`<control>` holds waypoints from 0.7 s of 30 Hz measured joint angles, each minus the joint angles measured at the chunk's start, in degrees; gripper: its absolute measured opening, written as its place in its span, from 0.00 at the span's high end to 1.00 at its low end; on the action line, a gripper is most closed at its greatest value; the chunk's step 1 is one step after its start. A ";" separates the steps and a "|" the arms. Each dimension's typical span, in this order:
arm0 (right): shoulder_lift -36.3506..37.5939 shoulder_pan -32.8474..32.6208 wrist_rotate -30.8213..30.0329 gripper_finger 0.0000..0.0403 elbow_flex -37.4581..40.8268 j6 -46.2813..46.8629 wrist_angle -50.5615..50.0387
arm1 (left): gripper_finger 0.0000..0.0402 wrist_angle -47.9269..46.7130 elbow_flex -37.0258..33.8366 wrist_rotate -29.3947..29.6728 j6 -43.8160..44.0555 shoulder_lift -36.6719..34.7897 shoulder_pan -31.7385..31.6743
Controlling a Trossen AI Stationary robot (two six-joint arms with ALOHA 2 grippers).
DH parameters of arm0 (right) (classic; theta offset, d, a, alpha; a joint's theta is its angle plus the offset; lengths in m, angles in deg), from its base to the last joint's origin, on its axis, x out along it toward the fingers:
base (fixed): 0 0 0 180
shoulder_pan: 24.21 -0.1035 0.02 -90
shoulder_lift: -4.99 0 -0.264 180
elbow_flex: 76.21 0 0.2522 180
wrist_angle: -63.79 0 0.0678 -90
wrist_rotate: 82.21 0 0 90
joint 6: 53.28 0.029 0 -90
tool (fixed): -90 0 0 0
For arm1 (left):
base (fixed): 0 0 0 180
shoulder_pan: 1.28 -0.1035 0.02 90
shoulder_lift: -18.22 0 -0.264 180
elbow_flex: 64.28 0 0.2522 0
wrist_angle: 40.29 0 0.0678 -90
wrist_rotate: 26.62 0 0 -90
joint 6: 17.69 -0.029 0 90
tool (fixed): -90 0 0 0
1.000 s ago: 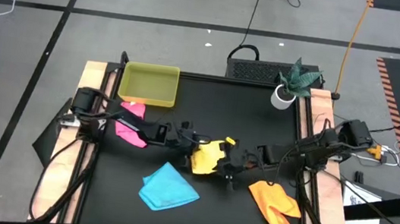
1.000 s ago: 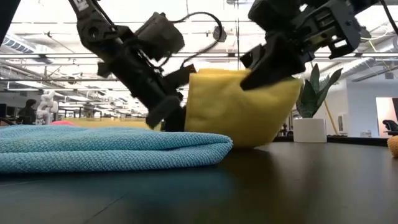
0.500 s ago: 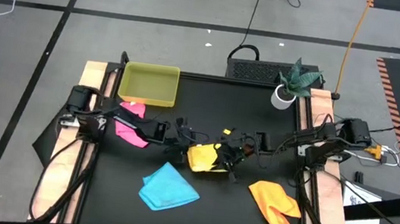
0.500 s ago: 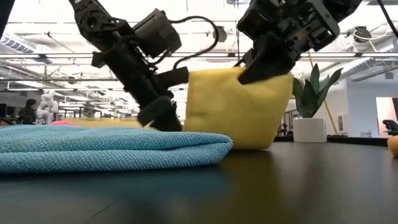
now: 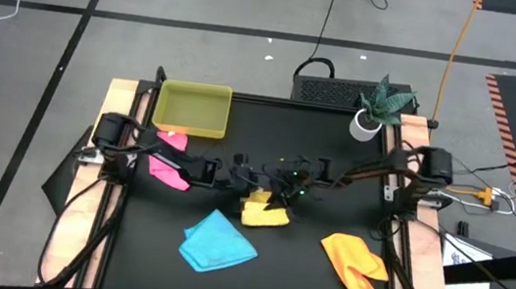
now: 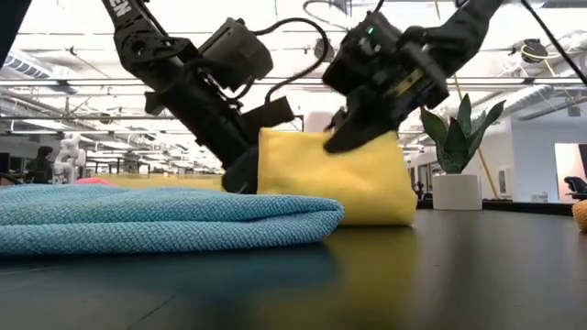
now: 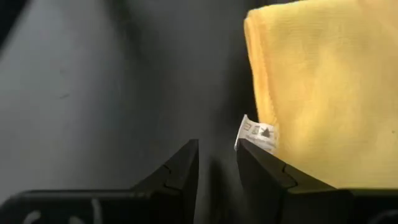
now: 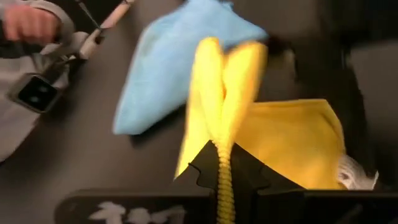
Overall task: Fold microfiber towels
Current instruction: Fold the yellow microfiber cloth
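Observation:
The yellow towel (image 5: 265, 214) lies bunched mid-table, its lower part resting on the black tabletop (image 5: 333, 174). My right gripper (image 8: 222, 167) is shut on the towel's raised edge and sits at the top of the towel (image 6: 347, 137). My left gripper (image 7: 216, 155) stands open just left of the towel (image 6: 240, 172), nothing between its fingers. A white label (image 7: 257, 134) on the towel's edge shows by one finger. The pink towel (image 5: 168, 169) lies under the left arm, the blue towel (image 5: 218, 240) at the near centre, and the orange towel (image 5: 354, 266) at the near right. My left gripper has one finger (image 7: 264, 177) standing against the yellow towel's edge by the label; whether it touches, I cannot tell. My right gripper pinches a raised fold of the yellow towel (image 8: 224, 134) between its two fingers, several layers together. The fingers slant down from the table's right side. The towel's lower part (image 6: 367, 206) rests on the table.
A yellow-green tray (image 5: 192, 109) stands at the far left and a potted plant (image 5: 373, 109) at the far right corner. In the right wrist view a person's hand (image 8: 22, 23) in a grey sleeve shows beyond the table.
My right gripper has gone toward the table's left and far edges and down, rolling as it went, still shut on the yellow towel. The held edge has come over toward my left gripper. The towel stands lower and flatter than before.

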 joint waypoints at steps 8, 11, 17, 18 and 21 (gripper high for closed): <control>-2.73 2.47 -0.27 0.98 -0.03 1.69 -0.69 | 0.72 -9.77 -0.02 4.03 1.39 -7.43 1.57; -2.65 2.89 -0.27 0.98 -0.07 1.70 -0.15 | 0.72 -10.42 0.03 4.32 1.91 -9.22 2.97; -5.04 2.95 -0.26 0.98 -0.07 1.17 2.24 | 0.72 -11.21 -0.01 4.30 1.93 -11.04 6.29; -5.65 2.98 -0.31 0.98 -0.07 0.98 2.34 | 0.72 -11.30 -0.11 4.27 1.97 -11.21 6.80; -7.04 3.34 -0.36 0.98 -0.02 -0.09 3.17 | 0.72 -10.36 -0.04 3.48 2.43 -11.26 7.76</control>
